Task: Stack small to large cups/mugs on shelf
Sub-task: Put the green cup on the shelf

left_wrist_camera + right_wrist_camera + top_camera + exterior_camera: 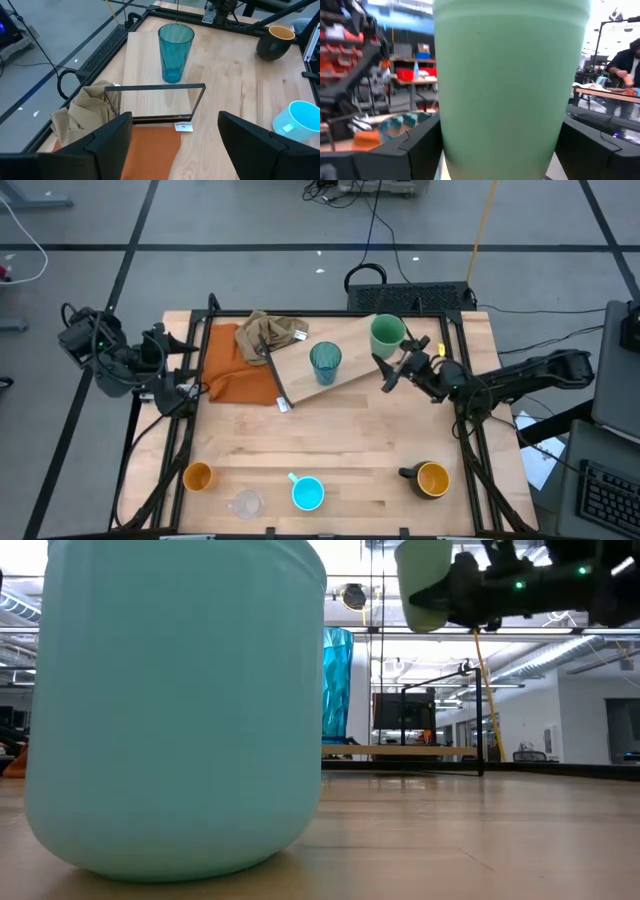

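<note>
The shelf is a light wooden board that lies slanted at the table's far middle. A tall teal tumbler stands on it. The green cup hangs above the shelf's far right end, with my right gripper shut on it. Along the near edge stand the orange cup, the clear glass, the light-blue mug and the black mug. My left gripper waits open at the table's left edge, raised and facing the shelf. My right gripper holds the green cup's whole body between its two fingers, one on each side. The fingers come about level from the table's right. The cup is upright, mouth up, and lifted clear above the shelf.
An orange cloth and a crumpled tan cloth lie at the shelf's left end. Black frame rails run along the table's left and right sides. Bare wood lies between the shelf and the near row of cups.
</note>
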